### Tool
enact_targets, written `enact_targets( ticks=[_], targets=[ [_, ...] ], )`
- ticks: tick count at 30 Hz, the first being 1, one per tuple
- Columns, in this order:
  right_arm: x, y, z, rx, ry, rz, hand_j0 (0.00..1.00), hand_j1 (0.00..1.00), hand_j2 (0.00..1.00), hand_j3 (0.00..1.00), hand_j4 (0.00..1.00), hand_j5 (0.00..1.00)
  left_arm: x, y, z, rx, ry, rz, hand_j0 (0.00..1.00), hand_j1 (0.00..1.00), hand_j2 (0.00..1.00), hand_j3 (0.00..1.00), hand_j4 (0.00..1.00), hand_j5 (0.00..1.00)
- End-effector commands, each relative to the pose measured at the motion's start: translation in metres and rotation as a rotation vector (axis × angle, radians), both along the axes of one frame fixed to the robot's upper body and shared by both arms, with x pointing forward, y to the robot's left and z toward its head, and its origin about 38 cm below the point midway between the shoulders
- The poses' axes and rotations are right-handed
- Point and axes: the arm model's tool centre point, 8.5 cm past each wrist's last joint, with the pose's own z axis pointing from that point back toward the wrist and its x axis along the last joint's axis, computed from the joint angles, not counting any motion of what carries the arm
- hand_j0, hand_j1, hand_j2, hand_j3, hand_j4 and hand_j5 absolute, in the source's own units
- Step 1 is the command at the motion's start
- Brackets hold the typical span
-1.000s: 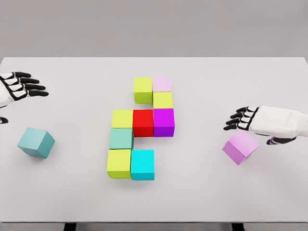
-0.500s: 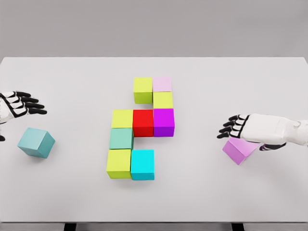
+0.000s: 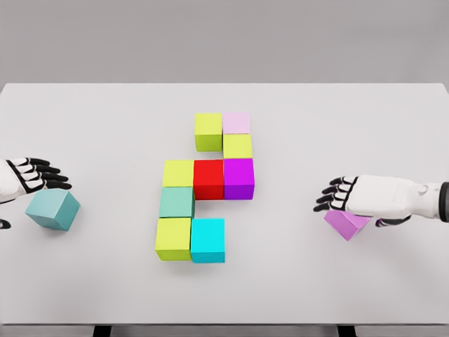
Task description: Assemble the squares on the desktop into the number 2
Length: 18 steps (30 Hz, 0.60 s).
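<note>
A: Head view: right hand (image 3: 349, 197) lies over the violet cube (image 3: 346, 223), fingers extended; grip not discernible.
B: Left hand (image 3: 31, 177), fingers spread, empty, just above the teal cube (image 3: 52, 209).

Many blocks (image 3: 203, 189) sit together in the middle of the table (image 3: 105, 281). One block (image 3: 52, 209) lies far left, another block (image 3: 345, 225) far right.

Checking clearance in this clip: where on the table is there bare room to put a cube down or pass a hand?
Bare strips lie between the cube cluster's red cube and each loose cube: the teal cube under the left hand, the violet cube under the right hand. The table's far and near edges are free too. The middle is crowded.
</note>
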Motion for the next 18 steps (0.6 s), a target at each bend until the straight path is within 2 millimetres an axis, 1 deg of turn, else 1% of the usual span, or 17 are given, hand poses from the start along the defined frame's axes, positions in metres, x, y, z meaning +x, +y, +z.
enact_targets(
  ticks=[1,9,14,15,16,18],
  targets=[
    [0.0,0.001,-0.002,-0.003,0.003,-0.001,1.0,1.0,1.0,1.0,1.0,1.0,0.0,-0.001,0.0,-0.025,0.004,0.01,1.0,1.0,1.0,1.0,1.0,1.0],
    [0.002,0.003,-0.003,-0.013,-0.008,0.003,1.0,1.0,1.0,1.0,1.0,1.0,0.0,-0.008,-0.013,-0.126,0.027,0.032,1.0,1.0,1.0,1.0,1.0,1.0],
    [0.003,0.007,-0.007,-0.03,-0.02,0.012,0.99,0.99,0.99,0.99,0.99,0.99,0.0,-0.01,-0.017,-0.132,0.027,0.03,1.0,1.0,1.0,1.0,1.0,1.0],
    [0.003,0.006,-0.007,-0.042,-0.013,0.012,0.94,0.94,0.94,0.94,0.94,0.94,0.0,-0.011,-0.018,-0.141,0.025,0.031,1.0,1.0,1.0,1.0,1.0,1.0],
    [0.002,0.006,-0.009,-0.057,-0.004,0.012,0.87,0.87,0.87,0.87,0.87,0.87,0.0,-0.012,-0.018,-0.145,0.024,0.031,1.0,1.0,1.0,1.0,1.0,1.0],
    [0.002,0.005,-0.009,-0.065,-0.001,0.012,0.82,0.82,0.82,0.82,0.82,0.82,0.0,-0.014,-0.023,-0.161,0.026,0.031,1.0,1.0,1.0,1.0,1.0,1.0]
  ],
)
